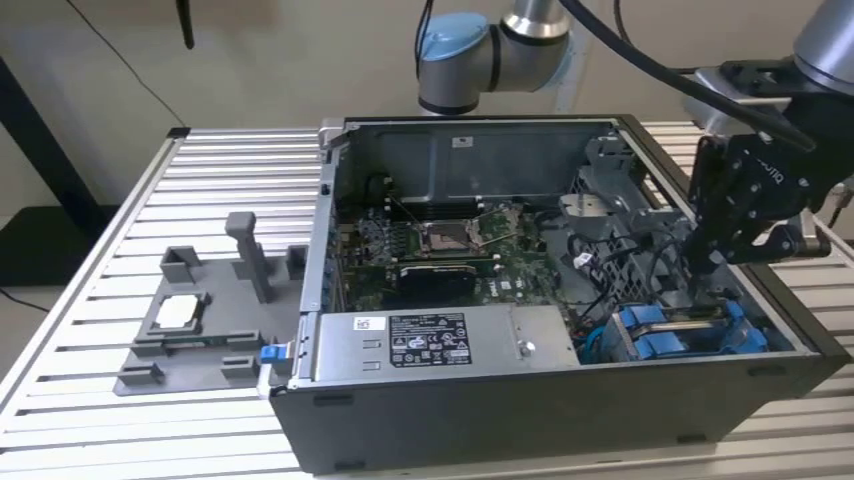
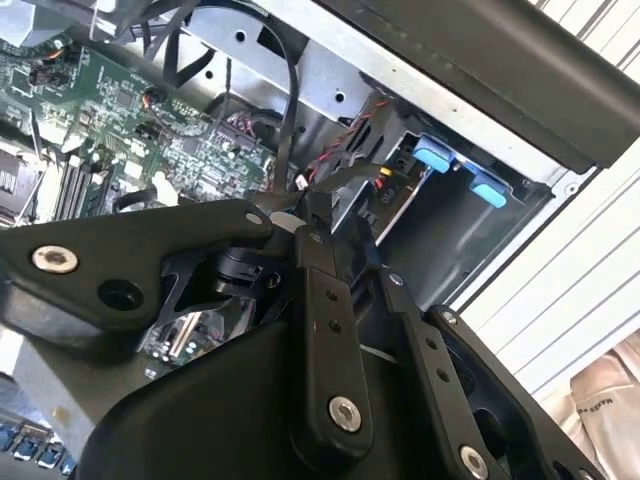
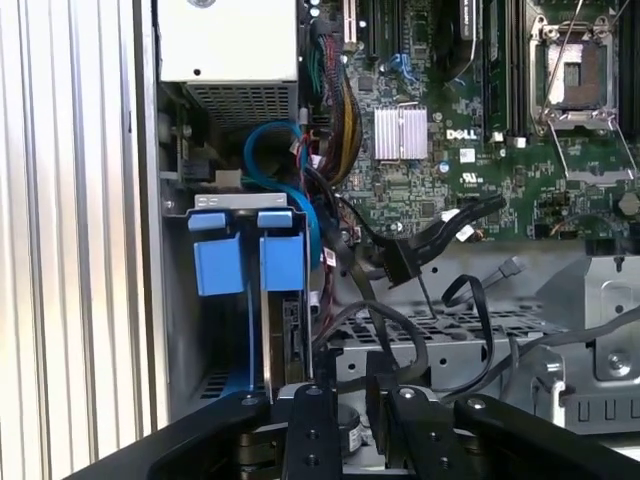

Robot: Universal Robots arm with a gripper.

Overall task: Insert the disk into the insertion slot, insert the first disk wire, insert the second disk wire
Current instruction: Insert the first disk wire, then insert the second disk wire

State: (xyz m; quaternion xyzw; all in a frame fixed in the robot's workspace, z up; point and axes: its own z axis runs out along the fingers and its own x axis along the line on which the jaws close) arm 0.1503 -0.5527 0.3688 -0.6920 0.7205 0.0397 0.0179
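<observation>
Hand near disk; grip cannot tell | disk in insertion slot | power supply bears white label

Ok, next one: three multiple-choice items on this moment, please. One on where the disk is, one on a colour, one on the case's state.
1. Where is the disk?
A. on the grey fixture
B. on the table beside the case
C. in the slot

2. What colour are the disk's tabs?
A. blue
B. red
C. yellow

3. How is the case?
A. shut, with its panel on
B. open, with the board bare
C. covered by a cloth

Answers:
1 C: the disk stands in the slot inside the case, with its tabs at the slot's mouth.
2 A: both tabs are bright blue in both wrist views.
3 B: the board lies in plain sight in the exterior view.
</observation>
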